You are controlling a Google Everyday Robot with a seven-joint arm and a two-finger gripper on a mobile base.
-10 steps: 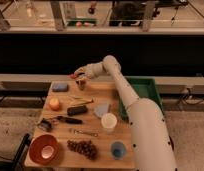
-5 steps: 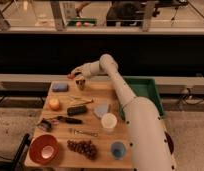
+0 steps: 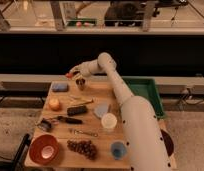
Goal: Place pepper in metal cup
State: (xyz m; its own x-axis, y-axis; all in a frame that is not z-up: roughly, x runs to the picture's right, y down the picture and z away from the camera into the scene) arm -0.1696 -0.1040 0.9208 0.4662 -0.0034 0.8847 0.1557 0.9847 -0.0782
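No readable text; the gripper (image 3: 72, 74), jaws on the pepper (image 3: 68, 76), hangs beside the metal cup (image 3: 81, 83).

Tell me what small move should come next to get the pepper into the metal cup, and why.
Probably shift the end effector slightly image-right, over the metal cup. The pepper sits at its tip, up and left of the cup's opening in this view, so releasing now would likely miss.

Your hand (image 3: 72, 74), pale matt plastic like the smooth arm (image 3: 120, 92), hangs near the counter's far edge, just beside the metal cup (image 3: 81, 83), pinching the glossy red pepper (image 3: 68, 76). The cup looks like shiny metal. The counter (image 3: 97, 95) is matt light wood, and the tray (image 3: 143, 91) beside it is smooth green plastic.
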